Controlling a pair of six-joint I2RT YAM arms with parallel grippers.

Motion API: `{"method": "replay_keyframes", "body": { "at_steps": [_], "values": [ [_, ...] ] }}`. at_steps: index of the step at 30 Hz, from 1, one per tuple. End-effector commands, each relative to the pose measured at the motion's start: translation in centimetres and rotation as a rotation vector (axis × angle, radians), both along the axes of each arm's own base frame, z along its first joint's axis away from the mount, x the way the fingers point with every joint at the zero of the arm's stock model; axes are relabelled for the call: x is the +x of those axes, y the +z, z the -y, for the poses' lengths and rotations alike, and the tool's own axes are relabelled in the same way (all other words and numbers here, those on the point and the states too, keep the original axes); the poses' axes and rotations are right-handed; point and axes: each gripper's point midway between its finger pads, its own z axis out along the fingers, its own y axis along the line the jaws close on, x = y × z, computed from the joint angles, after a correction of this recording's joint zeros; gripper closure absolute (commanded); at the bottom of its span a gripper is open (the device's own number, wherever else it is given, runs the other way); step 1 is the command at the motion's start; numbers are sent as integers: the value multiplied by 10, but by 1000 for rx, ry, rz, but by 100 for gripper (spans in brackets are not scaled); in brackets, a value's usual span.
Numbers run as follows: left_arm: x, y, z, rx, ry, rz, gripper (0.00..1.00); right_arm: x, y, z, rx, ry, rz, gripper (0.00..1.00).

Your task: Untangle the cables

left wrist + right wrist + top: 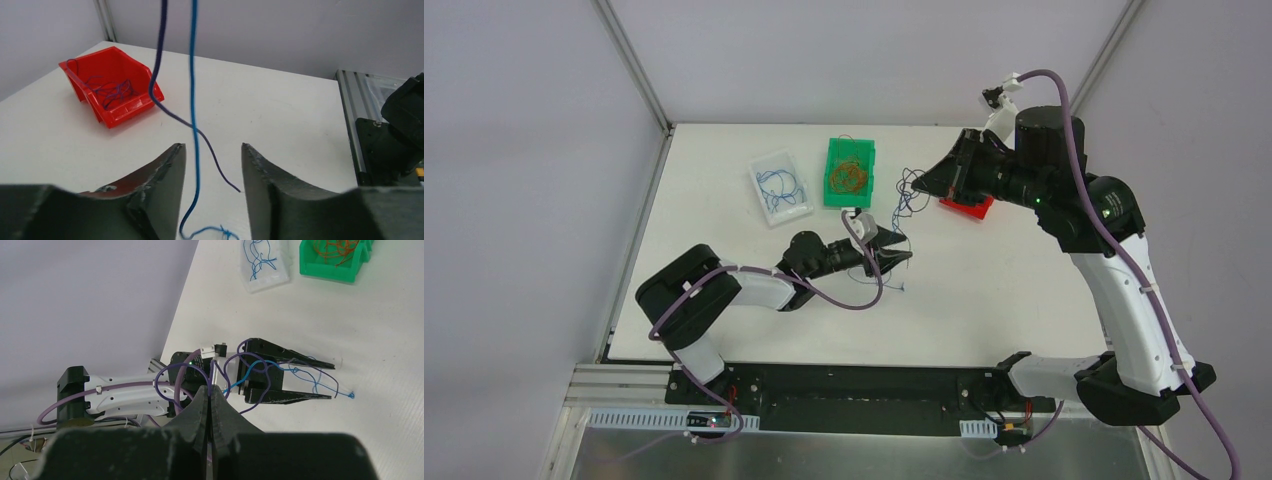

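White table (1024, 290) between grey walls (874, 50), right gripper (210, 391) tight on cables (194, 75), left gripper (211, 148) half-wide around them.

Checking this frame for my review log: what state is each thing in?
Right gripper: shut on hanging thin blue and dark purple wires.
Left gripper: open, fingers flanking those wires.
Red plastic bin: upright, holding dark wires.
Green plastic bin: upright, holding orange-red wires.
Clear plastic tray: holding blue wires.
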Motion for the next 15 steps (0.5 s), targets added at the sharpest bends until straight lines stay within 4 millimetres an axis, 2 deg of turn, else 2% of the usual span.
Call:
{"method": "replay_keyframes", "body": {
  "at_steps": [1, 2, 3, 6, 9, 11, 15],
  "values": [
    [-1, 29, 7, -69, -15, 95, 73, 0, 23, -2, 58, -2, 49, 100],
    [3, 29, 6, -69, 10, 90, 92, 1, 23, -1, 56, -5, 50, 100],
    [8, 28, 2, -70, 42, 78, 100, 1, 22, 1, 50, -15, 54, 100],
    [10, 23, -7, -56, 92, 54, 100, 6, 16, 13, 0, -75, 61, 100],
    [8, 12, -21, -22, 133, 26, 100, 18, 1, 37, -93, -197, 85, 100],
    [7, -1, -34, 21, 177, -12, 100, 33, -15, 67, -206, -347, 109, 100],
    [6, -25, -61, 155, 242, -113, 100, 50, -48, 117, -395, -536, 114, 100]
  ]
}}
